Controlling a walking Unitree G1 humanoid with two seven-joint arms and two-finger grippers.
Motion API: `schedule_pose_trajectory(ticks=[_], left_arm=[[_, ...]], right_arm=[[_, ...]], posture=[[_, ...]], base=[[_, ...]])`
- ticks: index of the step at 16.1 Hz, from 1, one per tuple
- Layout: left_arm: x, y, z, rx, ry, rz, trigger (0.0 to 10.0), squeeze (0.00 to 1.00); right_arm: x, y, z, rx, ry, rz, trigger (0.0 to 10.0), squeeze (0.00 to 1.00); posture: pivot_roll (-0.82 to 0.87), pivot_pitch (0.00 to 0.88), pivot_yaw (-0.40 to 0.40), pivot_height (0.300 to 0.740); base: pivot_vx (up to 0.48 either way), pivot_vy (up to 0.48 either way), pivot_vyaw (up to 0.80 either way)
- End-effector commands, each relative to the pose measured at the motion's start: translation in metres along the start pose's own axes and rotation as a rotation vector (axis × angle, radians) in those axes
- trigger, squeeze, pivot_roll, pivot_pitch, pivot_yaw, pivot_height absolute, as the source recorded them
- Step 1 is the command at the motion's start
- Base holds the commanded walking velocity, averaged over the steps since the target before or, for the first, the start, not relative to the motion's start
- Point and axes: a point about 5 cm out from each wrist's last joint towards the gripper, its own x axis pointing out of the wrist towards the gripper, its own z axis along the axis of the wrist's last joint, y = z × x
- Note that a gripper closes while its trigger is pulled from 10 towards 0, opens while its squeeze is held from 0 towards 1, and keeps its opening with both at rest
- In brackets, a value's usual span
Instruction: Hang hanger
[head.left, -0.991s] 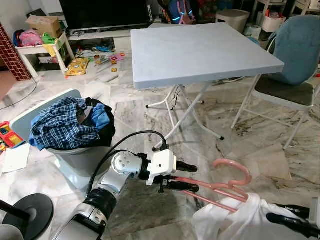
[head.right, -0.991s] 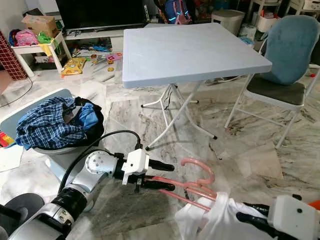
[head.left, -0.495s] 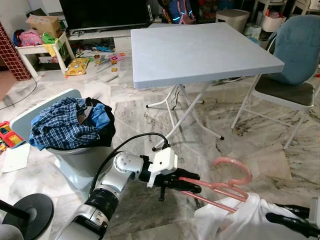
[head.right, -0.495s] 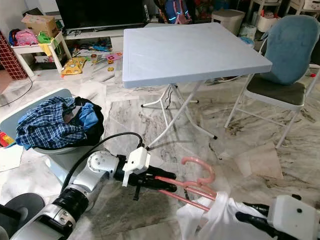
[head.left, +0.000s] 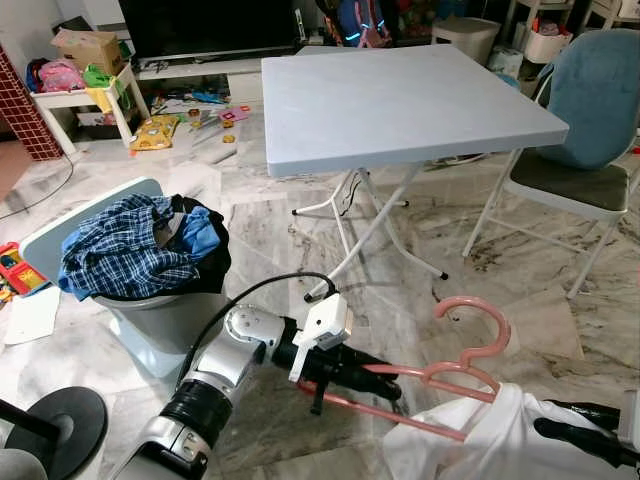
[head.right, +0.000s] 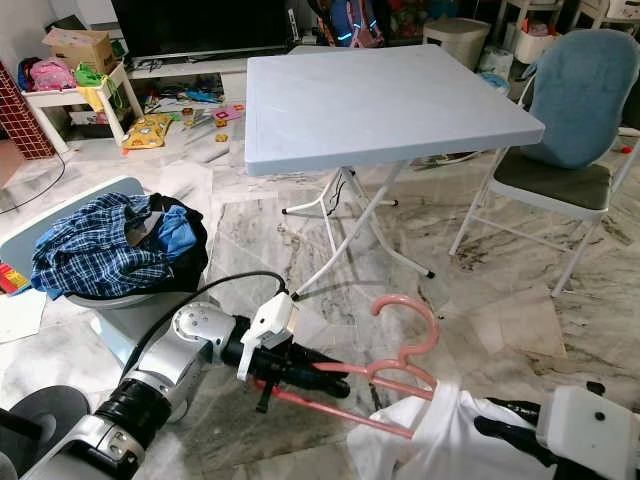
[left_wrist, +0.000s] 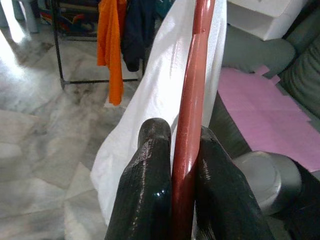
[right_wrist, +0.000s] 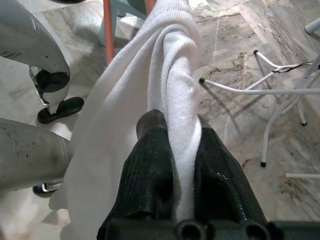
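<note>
A pink hanger (head.left: 470, 345) is held low over the marble floor, its hook up and its far end inside a white garment (head.left: 470, 440). My left gripper (head.left: 385, 385) is shut on the hanger's shoulder bar; in the left wrist view its fingers (left_wrist: 150, 190) pinch the reddish bar (left_wrist: 192, 100) with the white cloth (left_wrist: 155, 95) hanging behind it. My right gripper (head.left: 585, 440) at the lower right is shut on a fold of the white garment (right_wrist: 172, 110), as its wrist view shows.
A laundry basket (head.left: 150, 260) with a plaid shirt stands at the left. A grey folding table (head.left: 400, 95) and a blue chair (head.left: 590, 110) stand ahead. A round black base (head.left: 55, 420) lies at the lower left. Clothes hang on a rack (left_wrist: 107, 40) in the left wrist view.
My left gripper has slid to the right along the hanger bar. The hanger has tipped more upright, its hook risen.
</note>
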Motion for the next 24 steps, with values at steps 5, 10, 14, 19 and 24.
schedule_pose_trajectory(ticks=[5,10,14,19,24], left_arm=[[0.002,0.0,0.012,0.044,-0.045,0.031,10.0,0.84],[0.003,-0.002,0.011,0.108,-0.011,0.04,10.0,1.0],[0.002,-0.005,0.008,0.093,0.014,-0.012,3.7,0.0],[0.0,-0.009,0.003,0.052,0.028,-0.051,0.0,0.0],[0.001,-0.005,0.002,0.088,0.017,0.017,0.0,0.0]], right_arm=[[0.005,0.002,0.002,-0.015,-0.018,0.023,10.0,0.0],[0.005,0.002,0.0,-0.021,-0.016,0.02,10.0,0.0],[0.004,-0.001,0.0,-0.038,-0.009,0.014,10.0,0.0],[0.005,-0.005,0.001,-0.05,-0.013,-0.003,10.0,0.0],[0.014,-0.008,0.0,-0.04,-0.025,-0.039,10.0,0.0]], posture=[[-0.09,0.0,0.024,0.74],[-0.08,0.0,0.023,0.74],[-0.09,0.0,0.021,0.74],[-0.09,0.0,0.017,0.74],[-0.09,0.0,0.016,0.74]], base=[[0.0,0.0,0.0],[0.0,0.0,0.0],[0.0,0.0,0.0],[0.0,0.0,0.0],[0.0,0.0,0.0]])
